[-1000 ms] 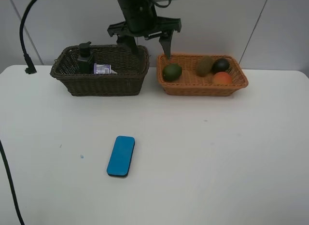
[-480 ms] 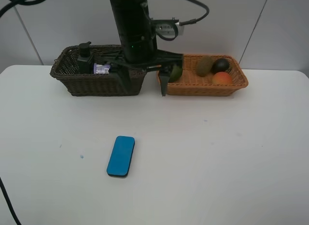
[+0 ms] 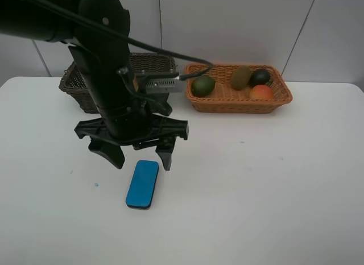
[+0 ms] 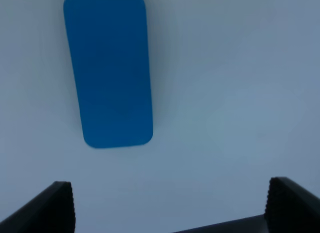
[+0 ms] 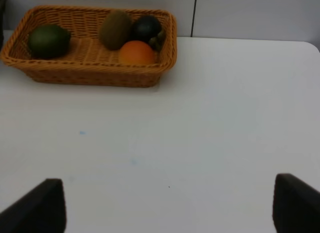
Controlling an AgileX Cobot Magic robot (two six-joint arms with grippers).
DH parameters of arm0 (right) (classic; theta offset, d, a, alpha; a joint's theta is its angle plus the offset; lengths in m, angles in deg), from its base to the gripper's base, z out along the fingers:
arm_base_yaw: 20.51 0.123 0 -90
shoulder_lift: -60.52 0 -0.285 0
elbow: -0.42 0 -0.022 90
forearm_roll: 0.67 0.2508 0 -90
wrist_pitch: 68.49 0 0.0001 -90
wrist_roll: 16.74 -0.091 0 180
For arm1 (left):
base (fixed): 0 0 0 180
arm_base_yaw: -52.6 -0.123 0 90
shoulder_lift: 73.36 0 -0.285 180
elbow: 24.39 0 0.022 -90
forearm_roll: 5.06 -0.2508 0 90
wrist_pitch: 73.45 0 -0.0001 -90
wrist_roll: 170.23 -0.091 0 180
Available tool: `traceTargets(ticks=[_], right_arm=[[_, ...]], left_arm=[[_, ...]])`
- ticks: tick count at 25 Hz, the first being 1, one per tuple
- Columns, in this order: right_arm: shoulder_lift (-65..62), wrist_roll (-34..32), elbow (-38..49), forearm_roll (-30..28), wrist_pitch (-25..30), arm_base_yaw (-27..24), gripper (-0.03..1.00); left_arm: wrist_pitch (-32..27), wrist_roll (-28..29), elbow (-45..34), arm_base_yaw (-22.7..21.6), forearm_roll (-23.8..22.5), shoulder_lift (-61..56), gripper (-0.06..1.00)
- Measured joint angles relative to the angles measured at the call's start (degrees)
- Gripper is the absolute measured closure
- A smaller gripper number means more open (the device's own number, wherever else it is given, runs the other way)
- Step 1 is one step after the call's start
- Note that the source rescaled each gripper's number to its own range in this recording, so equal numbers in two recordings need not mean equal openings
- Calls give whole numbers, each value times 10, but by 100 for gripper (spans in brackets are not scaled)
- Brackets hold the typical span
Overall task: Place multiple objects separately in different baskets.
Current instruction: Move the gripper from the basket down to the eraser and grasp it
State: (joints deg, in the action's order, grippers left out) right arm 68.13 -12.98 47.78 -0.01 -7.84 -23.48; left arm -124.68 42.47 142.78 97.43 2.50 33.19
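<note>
White tabletop [image 3: 273,208] fills the high exterior view under a pale panelled wall, and on it a flat blue rounded-rectangle eraser [image 3: 142,183] lies alone, well apart from the two baskets at the back. The left gripper [image 3: 140,157] hangs just above the eraser's far end with its jaws spread wide and nothing between them. Behind the arm sits the dark brown woven wicker basket [image 3: 153,63], mostly hidden, so its contents cannot be told from here. Beside it, the light orange shallow wicker basket [image 3: 239,103] holds a green lime [image 3: 203,85], a brown kiwi [image 3: 240,77], a dark mangosteen [image 3: 260,77] and an orange-red peach [image 3: 261,92]. From the left wrist, the eraser [image 4: 108,68] lies ahead of the two dark fingertips [image 4: 50,205] and off to one side of the gap's centre. To do the pick well, the gripper should probably shift forward and sideways until the eraser's narrow width sits squarely between the jaws, then descend close to the table before closing, since the piece is thin and could slip out. From the right wrist, the orange basket [image 5: 90,75] with its four fruits stands far off, and the right gripper [image 5: 165,205] is released and empty over bare table.
</note>
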Motion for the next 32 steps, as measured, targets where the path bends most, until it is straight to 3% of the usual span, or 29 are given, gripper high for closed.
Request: traceTargets(ticks=[6, 13, 32], right_arm=[[0, 0, 0, 0, 0, 0, -3], [0, 0, 0, 0, 0, 0, -3], [0, 0, 0, 0, 0, 0, -3]], left_arm=[[62, 12, -83, 11, -6, -13, -5], [130, 12, -95, 11, -29, -13, -5], [177, 12, -95, 11, -48, 70, -5]])
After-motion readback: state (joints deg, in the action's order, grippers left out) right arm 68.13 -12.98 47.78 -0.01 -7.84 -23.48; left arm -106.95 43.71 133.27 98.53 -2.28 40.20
